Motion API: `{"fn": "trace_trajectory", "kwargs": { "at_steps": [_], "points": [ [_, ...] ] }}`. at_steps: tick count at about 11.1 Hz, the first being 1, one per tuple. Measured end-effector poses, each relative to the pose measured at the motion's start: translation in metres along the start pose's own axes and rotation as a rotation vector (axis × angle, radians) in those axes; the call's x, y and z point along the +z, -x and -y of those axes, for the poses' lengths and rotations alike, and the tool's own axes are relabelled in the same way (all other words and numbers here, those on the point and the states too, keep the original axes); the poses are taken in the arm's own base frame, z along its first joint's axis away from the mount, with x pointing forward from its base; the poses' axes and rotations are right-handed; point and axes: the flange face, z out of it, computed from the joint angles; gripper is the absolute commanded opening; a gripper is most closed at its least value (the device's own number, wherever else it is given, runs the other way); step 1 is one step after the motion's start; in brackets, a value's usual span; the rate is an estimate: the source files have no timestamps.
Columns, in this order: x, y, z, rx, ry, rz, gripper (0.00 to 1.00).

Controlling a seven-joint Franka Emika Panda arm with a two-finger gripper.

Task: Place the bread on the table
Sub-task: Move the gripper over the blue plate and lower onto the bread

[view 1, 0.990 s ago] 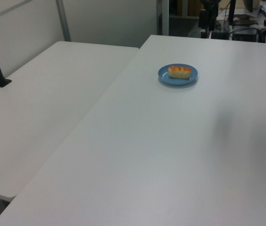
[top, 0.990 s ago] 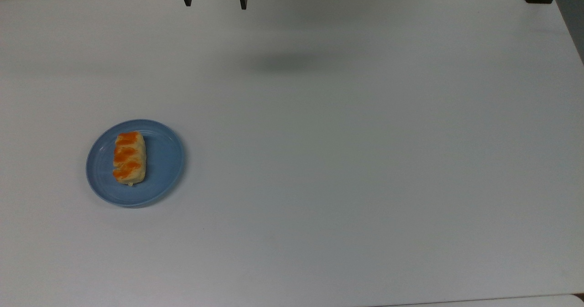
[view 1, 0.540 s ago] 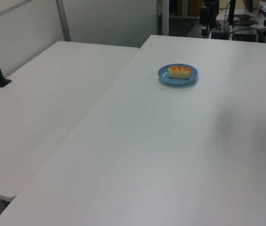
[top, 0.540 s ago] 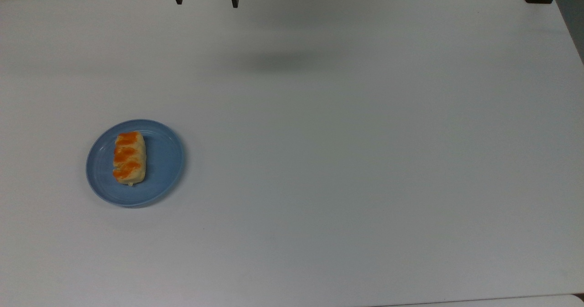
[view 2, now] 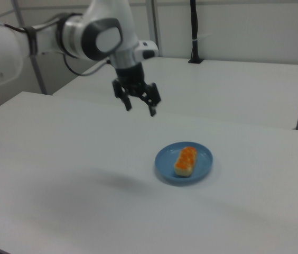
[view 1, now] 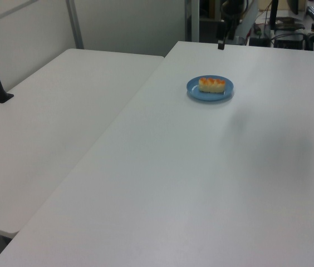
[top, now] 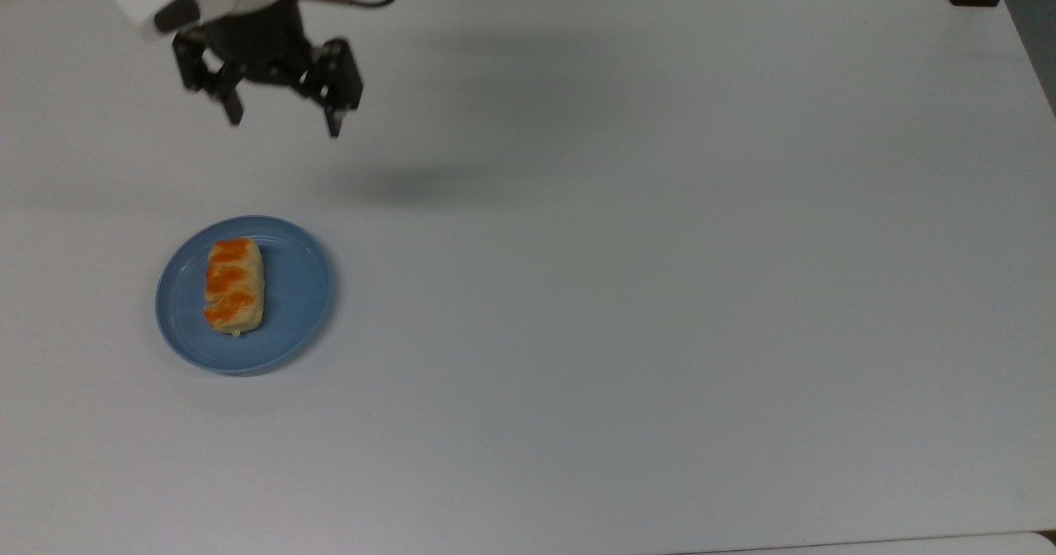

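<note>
While hovering above the plain white matte bench (top: 660,291) with fingers apart and empty, black two-finger hand (top: 282,124) well short of small oblong orange-glazed beige bread (top: 234,285) on round blue plate (top: 297,291), long axis toward the bench's near edge

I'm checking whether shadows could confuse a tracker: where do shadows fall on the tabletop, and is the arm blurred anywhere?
Top view: a soft dark smear lies on the table to the right of the gripper, detached from it; the plate casts a thin shadow along its lower edge. Right view: a diffuse shadow patch sits left of the plate, and the arm looks slightly motion-blurred. The bread stays evenly lit.
</note>
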Motion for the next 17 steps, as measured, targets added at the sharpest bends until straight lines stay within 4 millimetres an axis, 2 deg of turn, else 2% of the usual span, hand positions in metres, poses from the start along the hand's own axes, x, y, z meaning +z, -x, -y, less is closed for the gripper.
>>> {"fn": "trace_trajectory", "kwargs": {
  "at_steps": [2, 4, 5, 8, 9, 10, 11, 12, 14, 16, 17],
  "points": [
    [0.057, -0.021, -0.027, -0.057, 0.043, -0.021, 1.00],
    [0.111, -0.032, -0.051, -0.071, 0.083, -0.018, 1.00],
    [0.130, -0.034, -0.061, -0.088, 0.101, -0.016, 1.00],
    [0.167, -0.038, -0.077, -0.128, 0.132, -0.010, 1.00],
    [0.182, -0.040, -0.079, -0.133, 0.143, -0.016, 0.95],
    [0.198, -0.041, -0.080, -0.136, 0.150, -0.016, 0.83],
    [0.214, -0.043, -0.079, -0.141, 0.157, -0.019, 0.65],
    [0.224, -0.044, -0.078, -0.144, 0.162, -0.028, 0.49],
    [0.226, -0.048, -0.073, -0.137, 0.161, -0.042, 0.46],
    [0.205, -0.058, -0.061, -0.106, 0.143, -0.089, 0.46],
    [0.185, -0.062, -0.052, -0.102, 0.125, -0.120, 0.46]
  ]
}}
